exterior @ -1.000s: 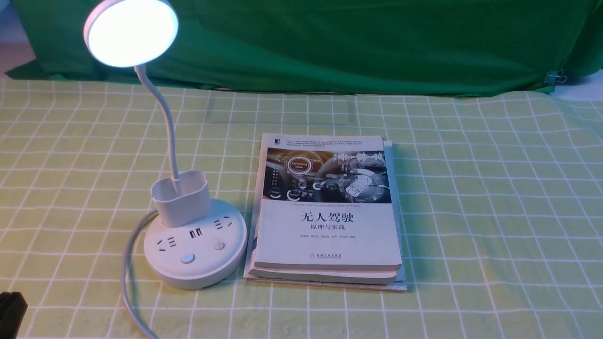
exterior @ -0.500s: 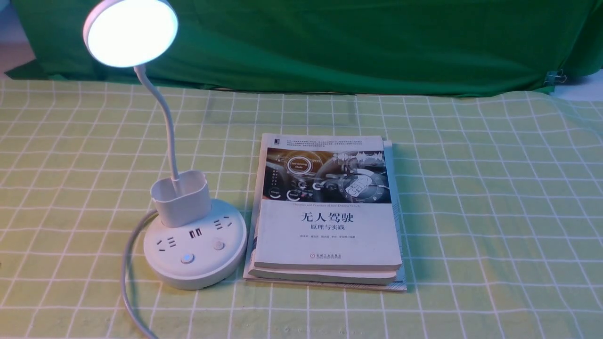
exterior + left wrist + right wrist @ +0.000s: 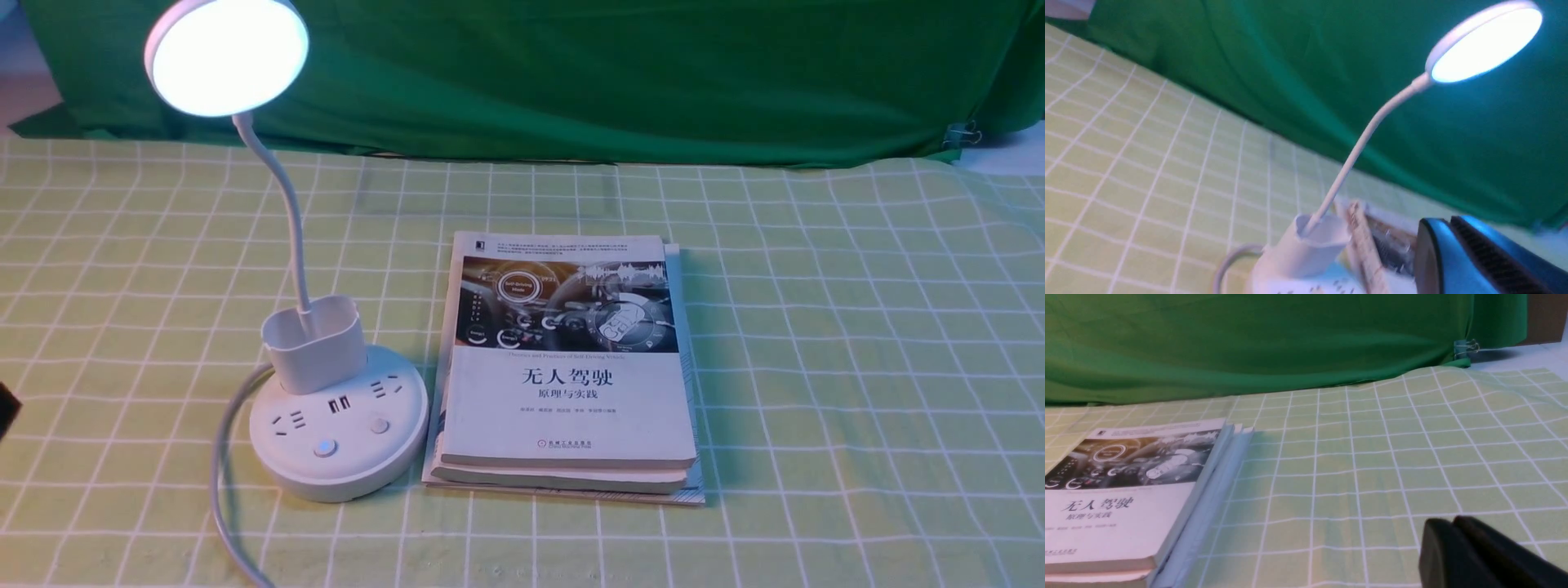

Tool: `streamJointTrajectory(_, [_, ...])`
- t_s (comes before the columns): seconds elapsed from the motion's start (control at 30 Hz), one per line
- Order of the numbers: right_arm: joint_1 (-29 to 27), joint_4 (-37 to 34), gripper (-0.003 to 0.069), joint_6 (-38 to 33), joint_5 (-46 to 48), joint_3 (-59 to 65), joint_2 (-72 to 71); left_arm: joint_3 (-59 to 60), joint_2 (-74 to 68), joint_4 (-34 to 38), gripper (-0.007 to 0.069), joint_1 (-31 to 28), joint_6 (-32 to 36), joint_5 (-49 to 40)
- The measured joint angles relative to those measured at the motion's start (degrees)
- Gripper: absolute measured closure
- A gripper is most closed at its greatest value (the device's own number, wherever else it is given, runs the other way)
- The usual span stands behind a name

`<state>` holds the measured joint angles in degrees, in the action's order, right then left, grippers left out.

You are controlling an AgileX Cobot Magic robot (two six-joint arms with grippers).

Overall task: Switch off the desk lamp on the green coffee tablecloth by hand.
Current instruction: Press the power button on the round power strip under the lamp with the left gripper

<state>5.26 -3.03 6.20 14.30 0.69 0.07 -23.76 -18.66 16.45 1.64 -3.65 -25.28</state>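
Observation:
The desk lamp stands at the left on the green coffee tablecloth [image 3: 816, 343]. Its disc head [image 3: 227, 55] is lit. Its round base [image 3: 339, 469] carries the cup holder [image 3: 314, 343], sockets and two buttons [image 3: 325, 447], and the white cord [image 3: 219, 490] trails forward. In the left wrist view the lit head [image 3: 1486, 41], the neck and the cup [image 3: 1314, 245] show ahead of my left gripper [image 3: 1447, 222], which is shut, empty and apart from the lamp. My right gripper [image 3: 1453, 522] is shut and empty above the cloth, right of the books.
A stack of books [image 3: 567, 367] lies right beside the lamp base; it also shows in the right wrist view [image 3: 1126, 498]. A plain dark green backdrop [image 3: 612, 73] hangs behind the table. A black bit of my left arm [image 3: 6, 412] shows at the left edge.
The black tip at the front view's left edge left the bottom corner, vanished, then reappeared higher up the edge. The lamp stays lit and nothing else moved.

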Motion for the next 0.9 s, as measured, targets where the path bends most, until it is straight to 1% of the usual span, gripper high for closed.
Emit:
streamJointTrajectory(0.03, [0.0,0.0,0.0629,0.0,0.0,0.0,0.0,-3.5,-4.6,-0.9,0.0619,0.0,2.8,-6.4])
streamJointTrajectory(0.07, [0.0,0.0,0.0629,0.0,0.0,0.0,0.0,-6.1,-8.6,-1.3,0.0619,0.0,5.3,-10.5])
streamJointTrajectory(0.17, [0.0,0.0,0.0629,0.0,-0.1,0.0,0.0,-12.1,-21.1,-1.5,0.0619,0.7,10.6,-19.0])
streamJointTrajectory(0.23, [0.0,0.0,0.0629,0.0,-0.1,0.0,0.0,-14.0,-27.2,-2.0,0.0619,2.4,11.7,-20.7])
streamJointTrajectory(0.3, [0.0,0.0,0.0629,0.0,0.0,0.0,0.0,-15.1,-32.2,-2.6,0.0619,5.6,11.9,-21.0])
streamJointTrajectory(0.37, [0.0,0.0,0.0629,0.0,0.0,0.0,0.0,-17.0,-39.9,-4.0,0.0619,10.3,12.0,-22.0])
streamJointTrajectory(0.4, [0.0,0.0,0.0629,0.0,0.0,0.0,0.0,-17.0,-40.0,-4.1,0.0619,10.8,12.0,-22.2])
streamJointTrajectory(0.5, [0.0,-0.1,0.0629,0.0,0.0,0.0,0.0,-22.6,-52.7,-7.1,0.0619,18.3,11.3,-25.4])
streamJointTrajectory(0.6, [0.0,-0.1,0.0629,0.0,0.0,0.0,0.0,-28.2,-61.8,-8.7,0.0619,21.8,10.6,-27.8])
streamJointTrajectory(0.73, [0.0,-0.1,0.0629,0.0,0.0,0.0,0.0,-34.5,-70.6,-9.5,0.0619,23.0,10.2,-28.8])
streamJointTrajectory(0.9, [0.0,-0.1,0.0629,0.0,0.0,0.0,0.0,-42.2,-77.4,-12.0,0.0618,22.9,8.9,-29.3])
